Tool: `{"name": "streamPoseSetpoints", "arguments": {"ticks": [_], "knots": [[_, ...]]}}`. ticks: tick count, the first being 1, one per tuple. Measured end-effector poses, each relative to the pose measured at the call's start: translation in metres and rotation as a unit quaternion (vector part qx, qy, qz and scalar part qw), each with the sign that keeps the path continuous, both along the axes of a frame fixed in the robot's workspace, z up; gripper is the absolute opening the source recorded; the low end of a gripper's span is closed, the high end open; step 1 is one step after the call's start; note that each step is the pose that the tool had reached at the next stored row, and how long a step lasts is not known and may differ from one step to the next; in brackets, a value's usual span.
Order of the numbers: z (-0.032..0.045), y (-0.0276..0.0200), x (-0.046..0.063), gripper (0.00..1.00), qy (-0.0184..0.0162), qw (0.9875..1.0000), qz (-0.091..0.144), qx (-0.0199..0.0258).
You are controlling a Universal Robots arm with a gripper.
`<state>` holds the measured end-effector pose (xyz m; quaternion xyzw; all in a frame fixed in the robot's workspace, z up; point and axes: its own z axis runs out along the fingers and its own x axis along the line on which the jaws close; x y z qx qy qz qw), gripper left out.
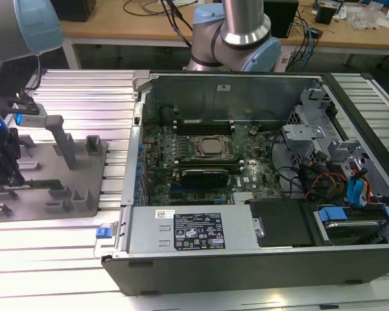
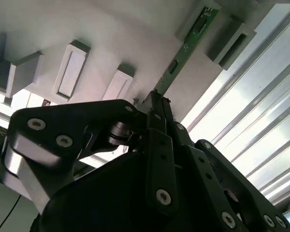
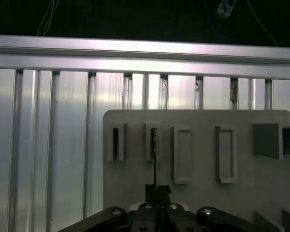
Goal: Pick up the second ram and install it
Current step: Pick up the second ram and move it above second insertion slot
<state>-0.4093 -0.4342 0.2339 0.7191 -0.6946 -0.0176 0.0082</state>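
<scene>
Pincer (image 2: 157,107) fingers, black and jointed, are pressed together on the second ram (image 2: 187,43), a thin green stick standing on its long edge. In the second wrist view I see the stick run from the fingertips out to a slotted post on the grey fixture plate (image 2: 111,29). In the first wrist view the stick appears edge-on as a dark line, leading into one of the plate's narrow upright slots. In the exterior view my arm hangs over this plate, which lies on the ribbed metal table (image 1: 65,259) near the edge at the exterior view's left. An open computer case (image 1: 246,84) sits just beside the plate, its motherboard exposed.
</scene>
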Motion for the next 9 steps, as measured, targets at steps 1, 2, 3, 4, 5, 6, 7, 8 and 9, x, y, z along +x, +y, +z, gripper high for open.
{"name": "streamPoseSetpoints", "arguments": {"ticks": [1, 2, 3, 4, 5, 6, 7, 8, 9], "knots": [[0.0039, 0.0002, 0.000, 0.09, 0.0000, 1.0000, 0.000, -0.0001], [0.0072, 0.0004, 0.000, 0.09, 0.0000, 1.0000, 0.000, -0.0002], [0.0129, 0.0007, 0.000, 0.09, 0.0000, 1.0000, 0.000, -0.0003], [0.0179, 0.0010, 0.000, 0.09, 0.0000, 1.0000, 0.000, -0.0003], [0.0221, 0.0013, 0.000, 0.09, 0.0000, 1.0000, 0.000, -0.0003], [0.0290, 0.0018, 0.000, 0.09, 0.0000, 1.0000, 0.000, -0.0003], [0.0337, 0.0019, 0.000, 0.09, 0.0000, 1.0000, 0.000, -0.0003], [0.0374, 0.0021, 0.000, 0.09, 0.0000, 1.0000, 0.000, -0.0003], [0.0405, 0.0023, 0.000, 0.09, -0.0001, 1.0000, 0.000, -0.0003]]}}
